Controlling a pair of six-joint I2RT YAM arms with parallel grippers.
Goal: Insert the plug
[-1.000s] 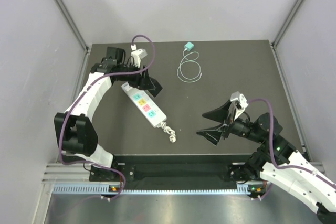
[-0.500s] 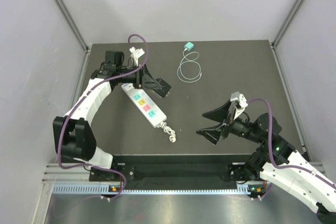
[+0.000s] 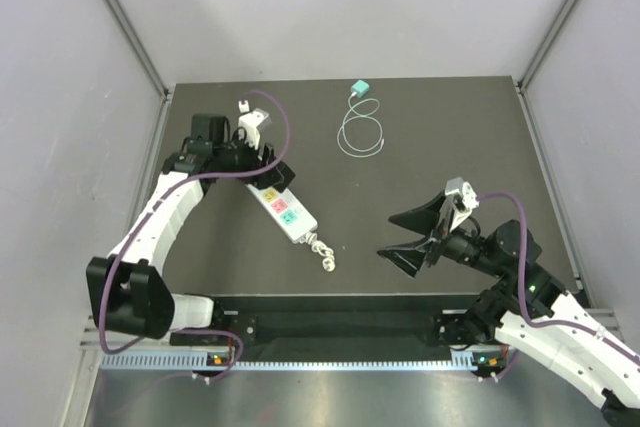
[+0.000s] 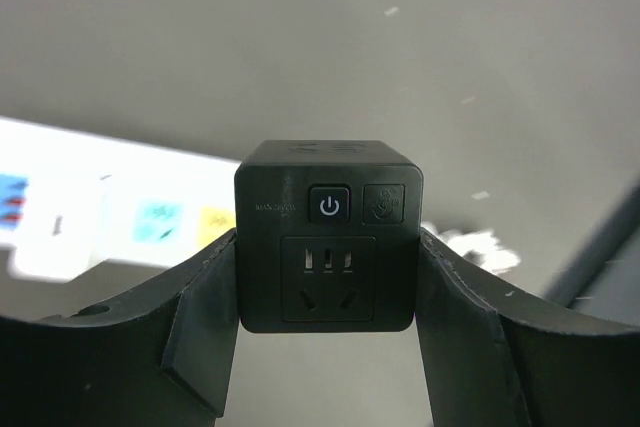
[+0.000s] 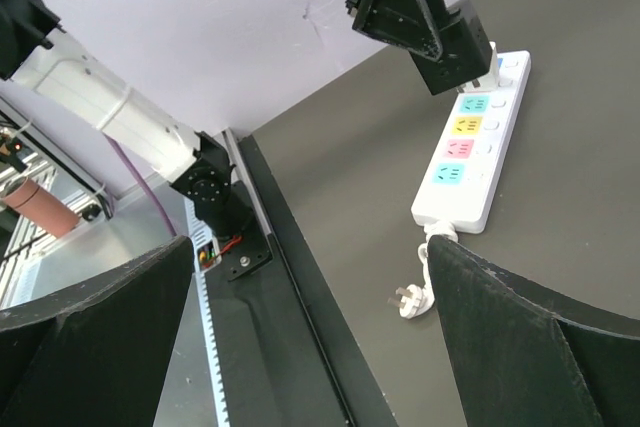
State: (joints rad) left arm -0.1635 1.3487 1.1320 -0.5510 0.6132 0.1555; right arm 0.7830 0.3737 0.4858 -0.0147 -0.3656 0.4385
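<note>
My left gripper (image 3: 272,173) is shut on a black cube adapter (image 4: 328,237) with a power button and a socket face, gripped by its two sides. It hangs over the far end of the white power strip (image 3: 283,209), which has coloured sockets. In the right wrist view the adapter (image 5: 455,52) sits just above the strip's end (image 5: 470,147); whether they touch I cannot tell. The strip shows blurred in the left wrist view (image 4: 100,217). My right gripper (image 3: 405,237) is open and empty, above the table right of the strip.
The strip's short coiled cord ends in a white plug (image 3: 325,259) near the front edge, also in the right wrist view (image 5: 412,299). A teal charger (image 3: 360,88) with a looped white cable (image 3: 360,135) lies at the back. The table's front rail (image 5: 300,277) runs below my right gripper.
My left gripper swung out to the right, then back left and turned, bringing the black adapter over the strip's far end. The right arm barely moved.
</note>
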